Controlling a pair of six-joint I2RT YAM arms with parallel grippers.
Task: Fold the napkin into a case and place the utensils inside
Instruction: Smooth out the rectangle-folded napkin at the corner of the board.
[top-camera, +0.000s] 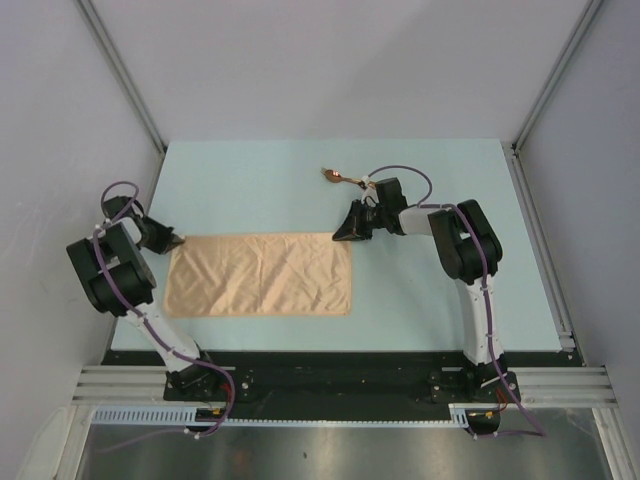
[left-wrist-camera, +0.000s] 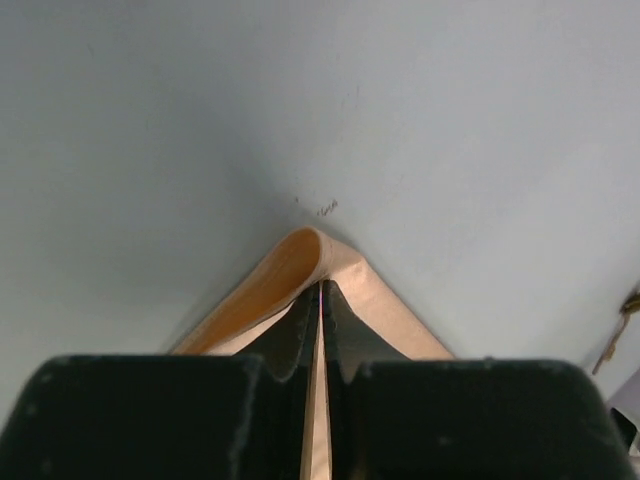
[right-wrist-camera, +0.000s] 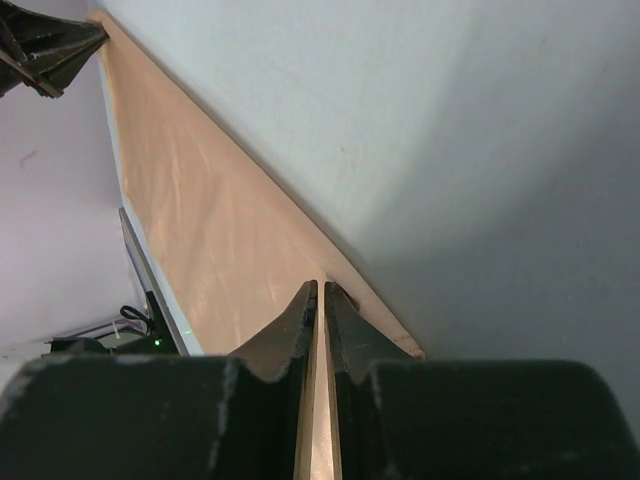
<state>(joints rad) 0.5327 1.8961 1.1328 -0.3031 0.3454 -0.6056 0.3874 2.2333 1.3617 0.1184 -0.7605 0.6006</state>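
Note:
The peach-orange napkin (top-camera: 260, 275) lies as a flat wide rectangle on the light blue table (top-camera: 430, 290). My left gripper (top-camera: 175, 240) is shut on its far left corner, and in the left wrist view the napkin (left-wrist-camera: 300, 262) curls up there between the nearly touching fingers of the left gripper (left-wrist-camera: 320, 292). My right gripper (top-camera: 338, 236) is shut on the far right corner. In the right wrist view the napkin (right-wrist-camera: 200, 230) edge runs between the fingers of the right gripper (right-wrist-camera: 320, 292). The copper utensils (top-camera: 336, 176) lie behind the right gripper, apart from the cloth.
Grey walls and metal frame posts (top-camera: 120, 70) close in the table at the back and sides. A rail (top-camera: 340, 380) with both arm bases runs along the near edge. The left gripper (right-wrist-camera: 45, 45) shows at the far end of the right wrist view.

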